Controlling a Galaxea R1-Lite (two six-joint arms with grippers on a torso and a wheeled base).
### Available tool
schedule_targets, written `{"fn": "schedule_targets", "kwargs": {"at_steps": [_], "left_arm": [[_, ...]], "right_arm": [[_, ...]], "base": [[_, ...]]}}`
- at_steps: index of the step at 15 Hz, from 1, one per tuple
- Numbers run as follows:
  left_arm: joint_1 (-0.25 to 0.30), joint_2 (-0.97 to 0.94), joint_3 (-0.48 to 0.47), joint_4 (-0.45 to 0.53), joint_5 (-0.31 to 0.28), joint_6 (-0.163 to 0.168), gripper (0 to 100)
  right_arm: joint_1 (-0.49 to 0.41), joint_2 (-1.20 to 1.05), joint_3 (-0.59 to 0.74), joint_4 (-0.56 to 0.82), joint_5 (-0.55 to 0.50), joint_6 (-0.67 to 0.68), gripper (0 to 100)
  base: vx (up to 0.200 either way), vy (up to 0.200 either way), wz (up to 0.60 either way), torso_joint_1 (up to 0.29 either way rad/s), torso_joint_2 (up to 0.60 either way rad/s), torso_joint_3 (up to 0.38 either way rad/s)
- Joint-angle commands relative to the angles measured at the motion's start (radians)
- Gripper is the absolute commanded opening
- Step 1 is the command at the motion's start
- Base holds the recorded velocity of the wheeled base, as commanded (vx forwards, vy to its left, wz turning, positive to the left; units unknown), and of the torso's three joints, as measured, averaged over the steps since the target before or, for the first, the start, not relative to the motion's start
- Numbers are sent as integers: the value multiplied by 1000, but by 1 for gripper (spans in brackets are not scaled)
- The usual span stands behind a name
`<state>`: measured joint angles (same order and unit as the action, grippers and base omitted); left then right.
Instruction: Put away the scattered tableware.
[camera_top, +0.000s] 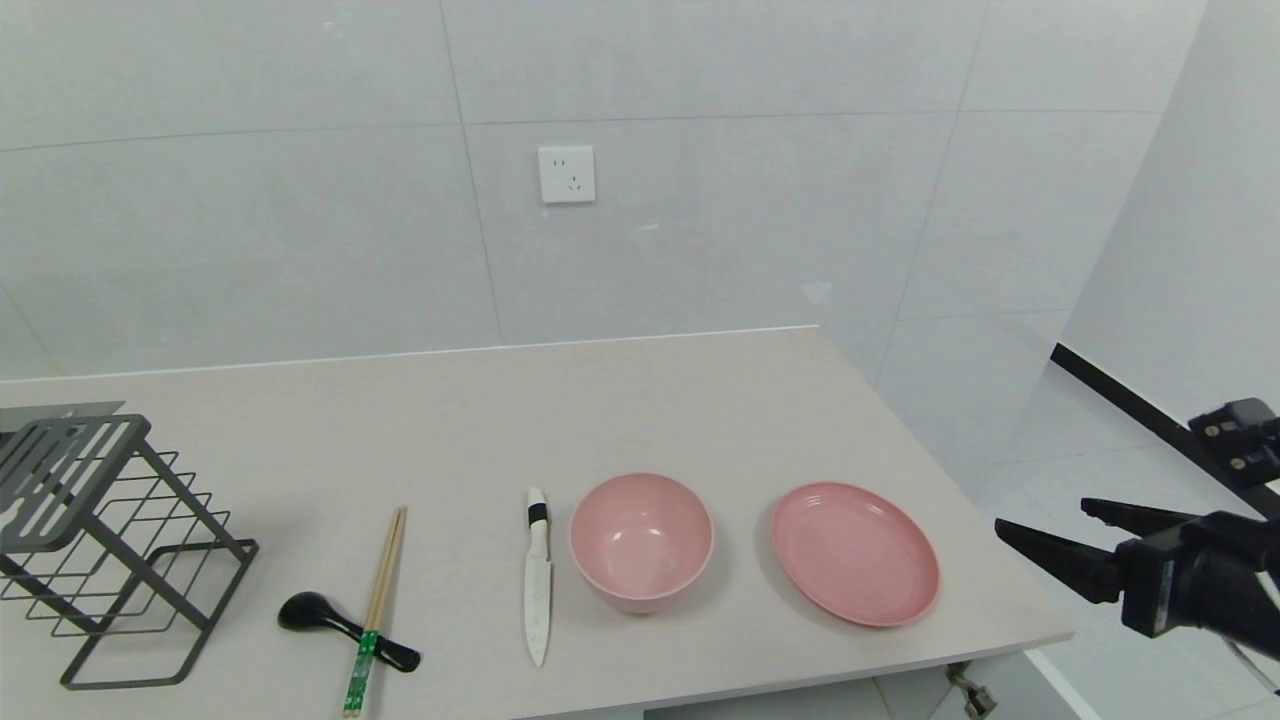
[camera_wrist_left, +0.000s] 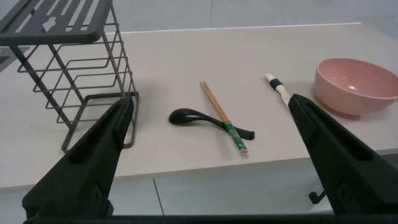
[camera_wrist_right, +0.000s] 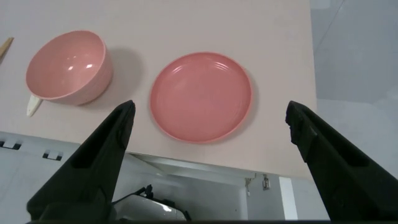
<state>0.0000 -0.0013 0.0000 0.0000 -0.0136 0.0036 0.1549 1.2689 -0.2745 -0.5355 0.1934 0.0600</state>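
Right gripper (camera_top: 1042, 514) hangs off the table's (camera_top: 600, 400) right edge, jaws spread wide, gripping nothing, with the plate (camera_top: 855, 552) nearest. Left gripper (camera_wrist_left: 210, 101) gapes wide too, empty, short of the front edge, facing the spoon (camera_wrist_left: 183, 116) with chopsticks (camera_wrist_left: 214, 102) across its handle. Knife (camera_top: 538, 580) lies just beside the bowl (camera_top: 640, 535); rack (camera_top: 100, 520) stands far left.

The dish rack (camera_top: 60, 470) runs off the head view's left edge, and the chopsticks (camera_top: 380, 580) cross the black spoon (camera_top: 305, 610), covering part of its handle. In the left wrist view one finger of the left gripper (camera_wrist_left: 210, 102) hides the blade of the knife (camera_wrist_left: 280, 90) and the picture's edge cuts the bowl (camera_wrist_left: 354, 87). In the right wrist view the bowl hides the knife except one end.
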Motion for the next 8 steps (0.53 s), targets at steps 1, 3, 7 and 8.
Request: {"fn": "schedule_targets", "kwargs": {"at_steps": [1,3,7,8], "left_arm": [[0,1,0,0,0,-1,100],[0,1,0,0,1,-2,100],[0,1,0,0,1,-2,100],[0,1,0,0,1,-2,100]], "right_arm": [[0,52,-8,-15,1,0,100],[2,122,-2,-57,29,-11,100],[3,216,-14,-126,43,-57,100],[5,250,-28,-149,44,-57,100]], "base": [[0,0,0,0,0,0],[0,0,0,0,0,0],[0,0,0,0,0,0],[0,0,0,0,0,0]]}}
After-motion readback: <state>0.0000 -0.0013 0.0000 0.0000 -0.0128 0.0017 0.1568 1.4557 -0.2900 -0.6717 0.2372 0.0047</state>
